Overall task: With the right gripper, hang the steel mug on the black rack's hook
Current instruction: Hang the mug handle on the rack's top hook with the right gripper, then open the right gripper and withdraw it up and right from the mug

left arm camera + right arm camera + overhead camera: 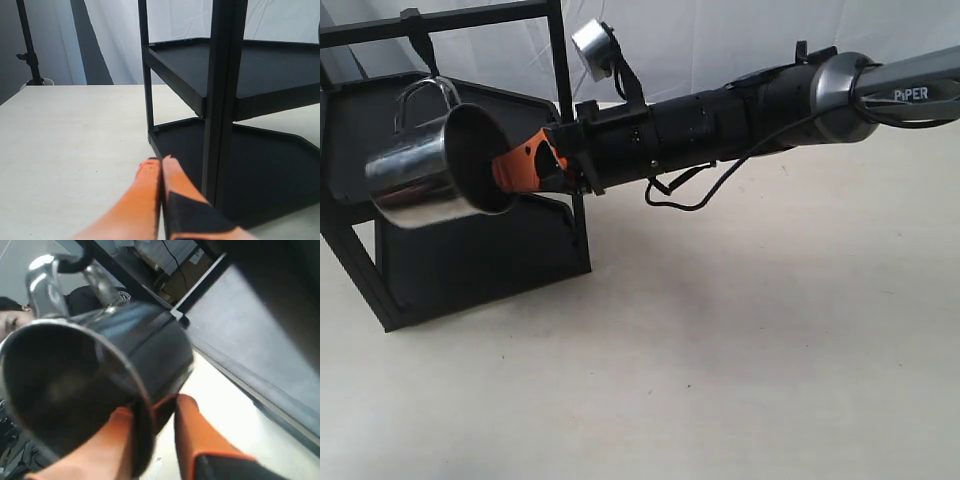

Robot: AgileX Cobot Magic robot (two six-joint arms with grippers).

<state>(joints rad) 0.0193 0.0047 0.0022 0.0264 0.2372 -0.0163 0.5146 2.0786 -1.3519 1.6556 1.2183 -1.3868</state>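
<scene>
The steel mug (420, 170) hangs tilted in the air, mouth toward the arm, in front of the black rack (470, 262). My right gripper (505, 175) is partly open around its wall, one orange finger inside the mouth and one outside. The mug's wire handle (428, 90) sits just under the hook (423, 50) on the top crossbar. In the right wrist view the hook (75, 264) crosses the handle (42, 282) above the mug (145, 345) and the right gripper (154, 407); whether it bears any weight is unclear. My left gripper (161, 159) is shut and empty, beside a rack post (222, 100).
The rack's two shelves (260, 75) stand close to the left gripper. A black cable (690, 198) loops under the right arm, and a round silver part (590, 45) sticks up from its wrist. A tripod stand (27, 45) is beyond the beige table. A person's face (12, 320) shows behind.
</scene>
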